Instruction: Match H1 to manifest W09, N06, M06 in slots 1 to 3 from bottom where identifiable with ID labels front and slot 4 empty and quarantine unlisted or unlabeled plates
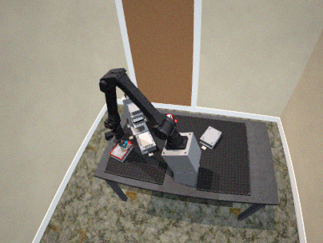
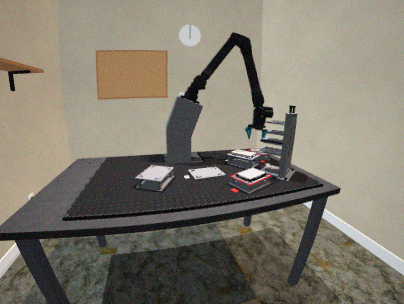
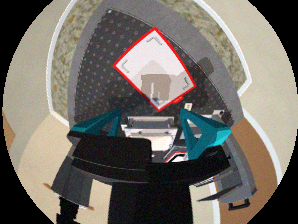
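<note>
My gripper is open with nothing between its teal fingers. It hangs in front of the plate hotel H1, at the height of the upper shelves. Plates lie on several shelves; their labels are too small to read. Below the gripper a red-rimmed nest stands empty. In the wrist view a pale plate edge shows just ahead of the fingers. Another plate rests on a nest beside the hotel.
An empty nest sits far from the hotel. A flat pale nest lies mid-mat. The arm's grey pedestal stands at the middle of the table.
</note>
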You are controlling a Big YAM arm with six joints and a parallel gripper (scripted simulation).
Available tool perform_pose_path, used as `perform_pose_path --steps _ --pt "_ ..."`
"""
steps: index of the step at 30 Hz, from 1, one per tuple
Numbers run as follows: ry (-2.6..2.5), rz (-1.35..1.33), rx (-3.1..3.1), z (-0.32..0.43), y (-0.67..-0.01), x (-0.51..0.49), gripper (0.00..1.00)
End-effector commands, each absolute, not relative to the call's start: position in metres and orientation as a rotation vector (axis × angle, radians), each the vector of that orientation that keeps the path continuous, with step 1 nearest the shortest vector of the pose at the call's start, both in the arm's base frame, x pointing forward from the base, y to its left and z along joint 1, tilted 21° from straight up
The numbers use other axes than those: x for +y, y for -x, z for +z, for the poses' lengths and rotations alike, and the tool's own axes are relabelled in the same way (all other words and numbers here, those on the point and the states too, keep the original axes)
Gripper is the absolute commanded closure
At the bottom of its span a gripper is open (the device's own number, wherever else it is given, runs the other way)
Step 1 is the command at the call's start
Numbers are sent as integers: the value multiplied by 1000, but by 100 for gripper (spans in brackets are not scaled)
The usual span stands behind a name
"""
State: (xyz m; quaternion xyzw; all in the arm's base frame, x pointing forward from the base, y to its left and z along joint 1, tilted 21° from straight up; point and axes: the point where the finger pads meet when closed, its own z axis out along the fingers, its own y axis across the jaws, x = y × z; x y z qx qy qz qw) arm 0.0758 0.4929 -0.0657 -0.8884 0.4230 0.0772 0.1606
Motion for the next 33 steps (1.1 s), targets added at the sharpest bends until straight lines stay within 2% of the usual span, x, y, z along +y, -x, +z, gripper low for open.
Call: perform_pose_path --steps 1,33 --pt "2509 234 1194 -65 -74 511 0" --pt "2514 230 1197 -79 -77 511 0"
